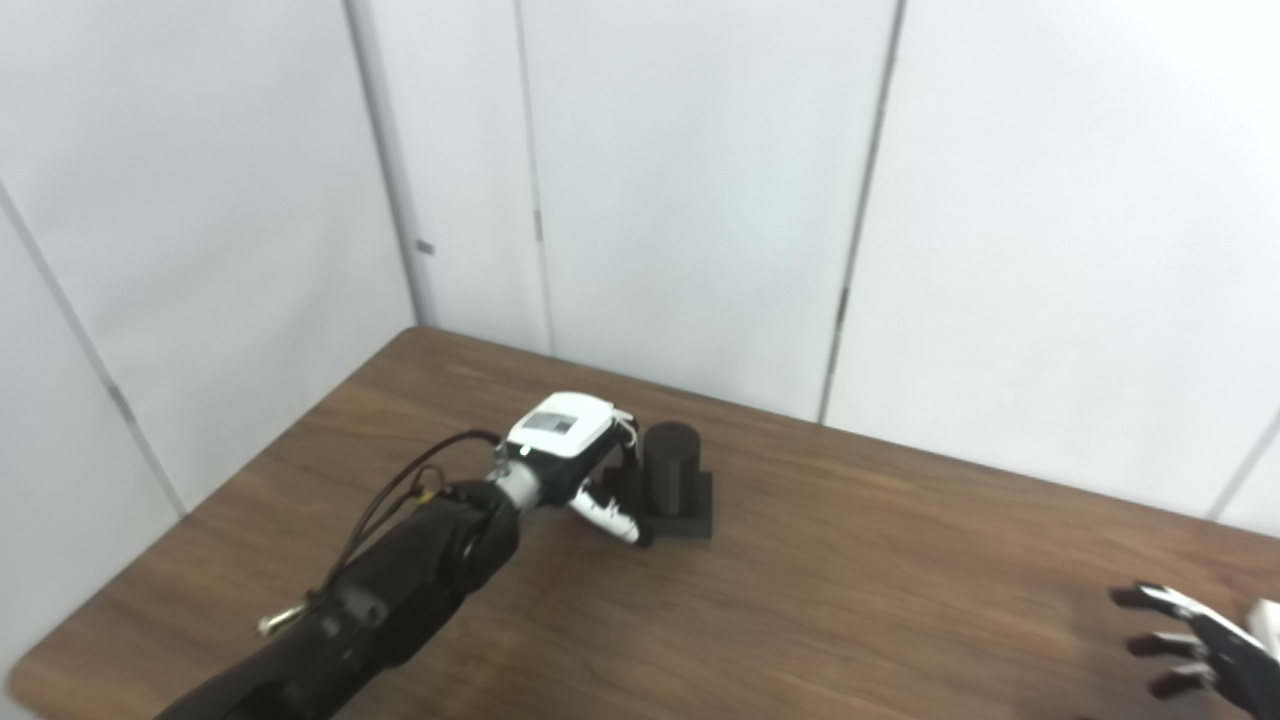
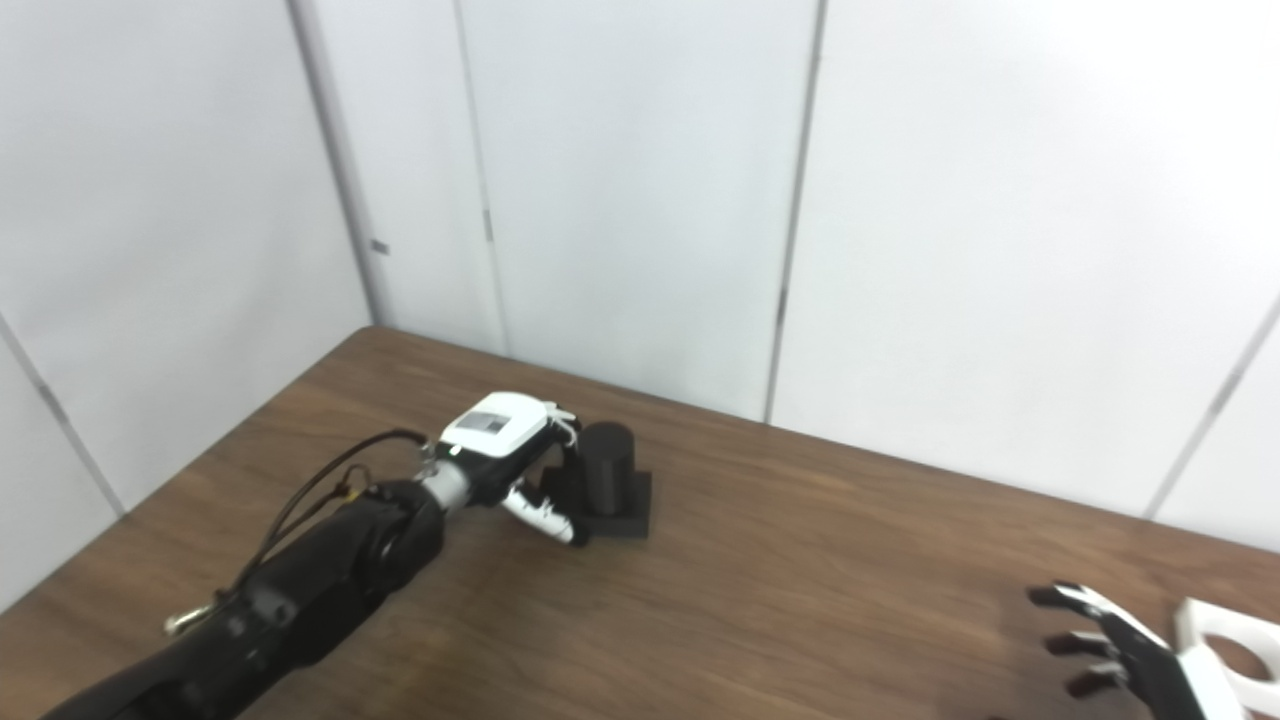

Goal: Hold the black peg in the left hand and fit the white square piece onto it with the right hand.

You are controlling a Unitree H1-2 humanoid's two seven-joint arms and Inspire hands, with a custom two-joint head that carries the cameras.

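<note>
In the left eye view, the left hand (image 1: 585,462) reaches to the black peg (image 1: 671,468), a short upright cylinder on a square base standing on the wooden table (image 1: 850,590); its fingers wrap the near side, seemingly to steady it, though whether they truly clamp it I cannot tell. In the right eye view, the right hand (image 2: 1120,645) hovers with fingers spread and empty just beside the white square piece (image 2: 1235,640), a flat frame with a round hole lying at the table's right edge, well apart from the peg.
</note>
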